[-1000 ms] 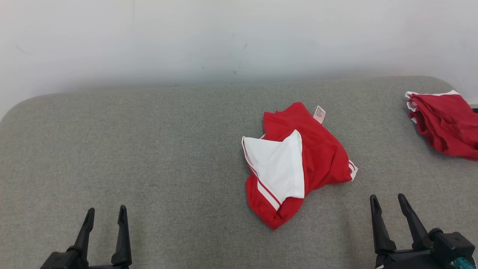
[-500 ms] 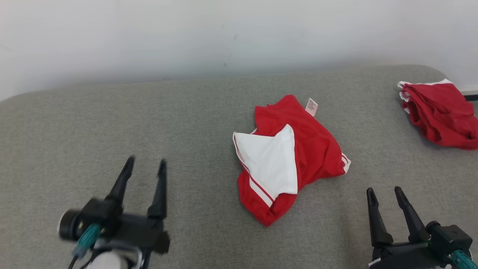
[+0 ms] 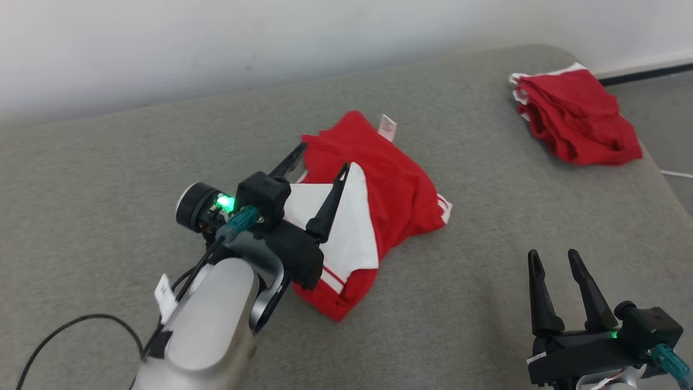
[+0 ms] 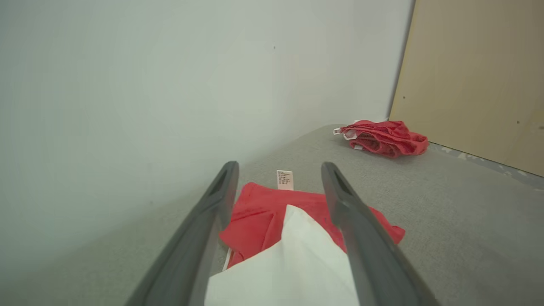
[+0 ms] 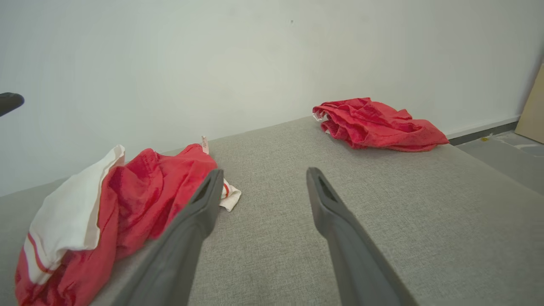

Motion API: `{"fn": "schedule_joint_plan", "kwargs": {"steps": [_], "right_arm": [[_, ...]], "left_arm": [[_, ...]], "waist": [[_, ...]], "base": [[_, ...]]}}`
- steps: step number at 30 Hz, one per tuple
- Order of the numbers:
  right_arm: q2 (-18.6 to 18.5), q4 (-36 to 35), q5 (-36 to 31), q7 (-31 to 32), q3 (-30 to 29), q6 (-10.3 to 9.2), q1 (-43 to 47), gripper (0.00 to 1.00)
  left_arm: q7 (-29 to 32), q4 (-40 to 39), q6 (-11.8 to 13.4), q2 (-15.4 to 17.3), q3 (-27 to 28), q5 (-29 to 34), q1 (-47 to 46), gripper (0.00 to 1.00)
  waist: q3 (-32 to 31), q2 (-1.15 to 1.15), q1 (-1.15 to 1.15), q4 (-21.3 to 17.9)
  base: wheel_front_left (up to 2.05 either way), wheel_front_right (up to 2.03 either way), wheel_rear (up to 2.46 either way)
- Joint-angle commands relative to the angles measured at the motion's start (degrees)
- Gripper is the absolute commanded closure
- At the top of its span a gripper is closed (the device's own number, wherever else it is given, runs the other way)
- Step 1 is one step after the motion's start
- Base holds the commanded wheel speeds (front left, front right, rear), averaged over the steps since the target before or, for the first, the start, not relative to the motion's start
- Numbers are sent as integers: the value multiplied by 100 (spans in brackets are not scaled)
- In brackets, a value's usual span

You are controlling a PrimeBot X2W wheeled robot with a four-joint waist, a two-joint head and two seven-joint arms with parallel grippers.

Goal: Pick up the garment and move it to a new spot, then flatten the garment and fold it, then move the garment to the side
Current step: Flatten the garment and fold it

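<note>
Reaching for the first pickup looked to be the step in hand, with nothing of the task yet done. The garment (image 3: 400,184), red with a white panel (image 3: 352,233), lay crumpled in a heap on the grey bench (image 3: 108,162). The left hand (image 3: 324,157) hung over the heap's near part, its two fingers spread fully apart and empty. In the left wrist view the white panel sat between and beneath the fingers, with the red cloth and its label (image 4: 284,179) just beyond the fingertips. Whether the fingers touched the cloth could not be told, but nothing was pinched between them. The right hand (image 3: 553,253) was low over bare bench, also fully apart and holding nothing, with the garment off to its left. A second red bundle (image 3: 574,124) lay far ahead of that hand.

The next move probably called for the left hand to drop until its fingers straddled a fold, then close firmly enough to lift several layers. A grip on the loose white panel alone might drag the heap rather than raise it.
</note>
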Motion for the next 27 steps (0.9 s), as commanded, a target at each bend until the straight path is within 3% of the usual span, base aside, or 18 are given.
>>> {"fn": "schedule_joint_plan", "kwargs": {"steps": [1, 9, 19, 20, 22, 27], "right_arm": [[52, 8, 47, 0, -21, -14, -67, 0], [164, 42, 74, 0, -51, -14, -134, 0], [225, 49, 77, 0, -61, -14, -132, 0], [227, 53, 73, 0, -69, -14, -124, 0], [219, 60, 56, 0, -93, -14, -105, 0], [154, 26, 5, 0, -150, -14, -43, 0]], "left_arm": [[136, 202, 12, 14, -114, -99, -223, 0], [755, 1140, 11, 74, -471, -329, -826, 0], [1186, 1961, 187, 196, -355, -444, -1184, 0], [1210, 2026, 198, 192, -340, -472, -1199, 19], [1164, 2156, 198, 169, -341, -542, -1245, 100], [805, 2130, 172, 98, -399, -648, -1316, 100]], "waist": [[314, -1, -1, -508], [455, -1, -1, -999], [495, -1, -1, -1168], [492, -1, -1, -1167], [466, -1, -1, -1137], [363, -1, -1, -916]], "base": [[0, 0, 0], [0, 0, 0], [0, 0, 0], [0, 0, 0], [0, 0, 0], [0, 0, 0]]}}
